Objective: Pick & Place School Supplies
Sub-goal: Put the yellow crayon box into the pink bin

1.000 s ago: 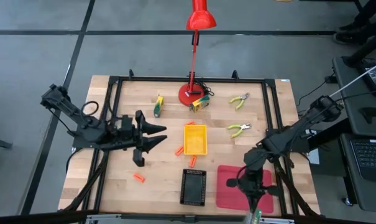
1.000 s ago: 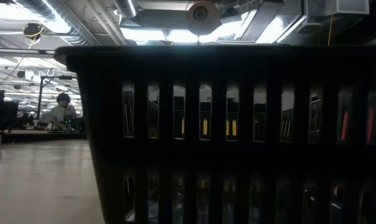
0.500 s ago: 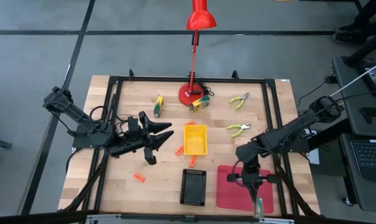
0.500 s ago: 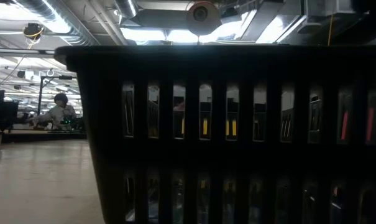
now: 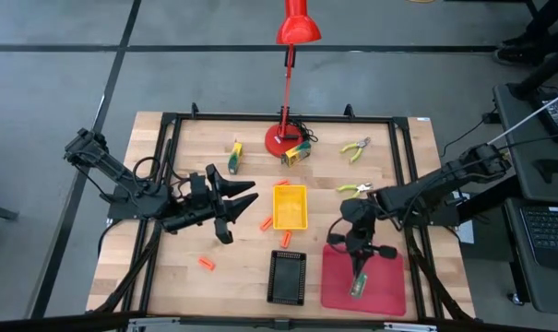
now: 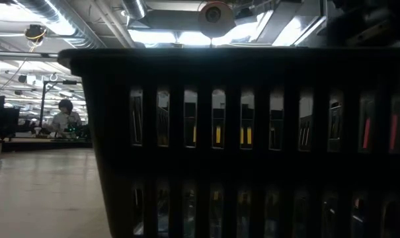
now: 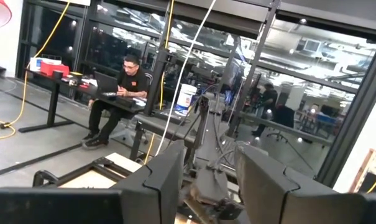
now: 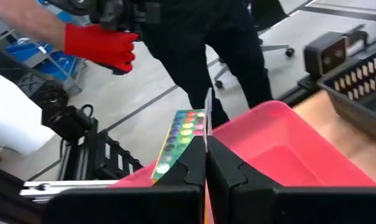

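Observation:
My right gripper (image 5: 357,261) is over the red tray (image 5: 389,288), shut on a flat yellow-green printed box (image 5: 360,282). The right wrist view shows the box (image 8: 180,134) with rows of coloured dots, sticking out past my shut fingers (image 8: 205,163). My left gripper (image 5: 249,195) hangs open left of the yellow tray (image 5: 290,207), touching nothing. On the table lie orange sticks (image 5: 205,264) (image 5: 266,223) (image 5: 285,239), two more boxes (image 5: 234,157) (image 5: 297,153) and two pliers (image 5: 355,148) (image 5: 354,191). My right gripper pinches the printed box by its end (image 8: 197,148) between the two fingers, on the flat faces. The fingers point toward the table's near edge, slanting down. The box reaches forward past them, over the red tray (image 8: 281,146); whether it touches the tray, I cannot tell.
A black slotted tray (image 5: 287,277) stands left of the red one and fills the low view (image 6: 239,145). The red desk lamp's base (image 5: 283,143) stands at the far side. A dark frame (image 5: 168,166) rims the table. A person's red-gloved hand (image 8: 100,46) shows beyond the near edge.
My right gripper has moved from the table's near edge toward the far edge and a little left, carrying the box from beyond the near edge to above the red tray. My left gripper shifted slightly right early on, then stayed still.

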You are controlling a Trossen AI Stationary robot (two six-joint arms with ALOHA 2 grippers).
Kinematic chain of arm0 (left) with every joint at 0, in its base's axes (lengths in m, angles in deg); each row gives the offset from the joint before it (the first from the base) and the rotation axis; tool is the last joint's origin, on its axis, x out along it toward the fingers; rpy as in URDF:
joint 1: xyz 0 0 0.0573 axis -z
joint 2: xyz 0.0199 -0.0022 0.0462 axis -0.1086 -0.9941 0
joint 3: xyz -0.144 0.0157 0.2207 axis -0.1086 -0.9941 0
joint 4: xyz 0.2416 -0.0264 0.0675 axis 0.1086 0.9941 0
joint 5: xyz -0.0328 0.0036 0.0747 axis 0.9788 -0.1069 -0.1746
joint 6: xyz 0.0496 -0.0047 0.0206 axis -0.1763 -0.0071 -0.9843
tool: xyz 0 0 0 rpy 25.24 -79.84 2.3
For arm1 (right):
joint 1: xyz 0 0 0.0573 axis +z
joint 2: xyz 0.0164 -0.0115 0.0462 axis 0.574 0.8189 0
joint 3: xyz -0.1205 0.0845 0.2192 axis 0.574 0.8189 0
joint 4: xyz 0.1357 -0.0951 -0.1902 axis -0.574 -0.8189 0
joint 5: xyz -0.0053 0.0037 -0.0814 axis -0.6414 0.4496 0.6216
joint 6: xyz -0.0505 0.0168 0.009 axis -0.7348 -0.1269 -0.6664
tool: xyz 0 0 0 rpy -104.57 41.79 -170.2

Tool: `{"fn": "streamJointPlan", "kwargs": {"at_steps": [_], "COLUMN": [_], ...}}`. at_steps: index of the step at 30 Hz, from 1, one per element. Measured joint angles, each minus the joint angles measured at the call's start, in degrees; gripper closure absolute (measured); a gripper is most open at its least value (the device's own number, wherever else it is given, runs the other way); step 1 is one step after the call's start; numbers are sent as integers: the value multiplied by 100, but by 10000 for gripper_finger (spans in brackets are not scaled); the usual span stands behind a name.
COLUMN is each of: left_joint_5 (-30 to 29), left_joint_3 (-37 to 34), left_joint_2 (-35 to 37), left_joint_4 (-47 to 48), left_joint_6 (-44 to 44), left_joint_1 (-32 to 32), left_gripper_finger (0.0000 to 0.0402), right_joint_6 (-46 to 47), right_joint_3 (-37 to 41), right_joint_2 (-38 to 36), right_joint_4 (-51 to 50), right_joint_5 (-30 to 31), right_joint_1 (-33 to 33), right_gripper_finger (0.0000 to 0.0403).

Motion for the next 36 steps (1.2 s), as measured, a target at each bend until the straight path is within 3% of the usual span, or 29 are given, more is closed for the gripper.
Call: {"fn": "streamJointPlan", "kwargs": {"at_steps": [7,20,36], "left_joint_5": [4,17,168], "left_joint_3": [0,0,0], "left_joint_2": [4,4,7], "left_joint_4": [-87,-250,-342], "left_joint_6": [-157,-157,-200], "left_joint_1": [0,7,7], "left_gripper_finger": [263,263,263], "right_joint_6": [-102,538,402], "right_joint_3": [86,80,-469], "right_joint_2": [326,1420,1989], "right_joint_4": [122,1802,1803], "right_joint_5": [36,-330,-258], "right_joint_1": [-157,-146,-153], "right_gripper_finger": [403,403,403]}}
